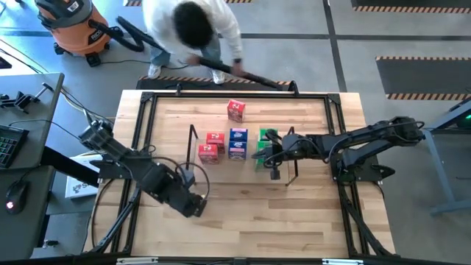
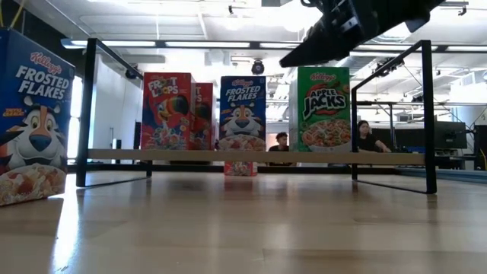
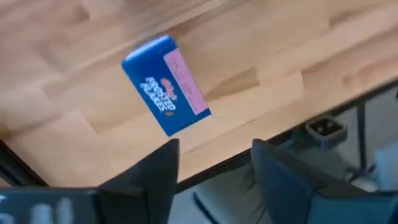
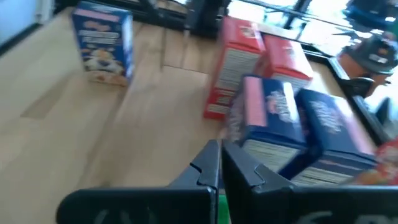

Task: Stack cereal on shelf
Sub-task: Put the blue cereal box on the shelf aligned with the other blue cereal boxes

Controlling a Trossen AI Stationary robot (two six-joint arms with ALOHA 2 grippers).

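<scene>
Seen from overhead, a wooden table (image 1: 243, 221) holds a low black wire shelf (image 1: 193, 136) at its centre. Small cereal boxes stand in a row on it: two red boxes (image 1: 211, 147) toward nine o'clock, two blue boxes (image 1: 238, 143) in the middle, and two green boxes (image 1: 263, 145) toward three o'clock. One more red box (image 1: 235, 110) stands apart at twelve o'clock, off the shelf.

The right gripper (image 1: 271, 154) reaches in from three o'clock and sits at the green boxes. Its wrist camera shows the fingers (image 4: 205, 171) drawn narrow, nearly together, with a sliver of green just beneath them. They grip no box.

The left gripper (image 1: 193, 206) waits near seven o'clock, fingers (image 3: 155, 171) half open and empty. Its wrist camera shows another blue box (image 3: 166, 84) on the wood ahead of it.

A person (image 1: 195, 29) bends over beyond the table's far edge.

The step in hand looks like seating a green box at the row's end. Next, the right arm would need to lift clear without tipping it, then fetch a loose box.
</scene>
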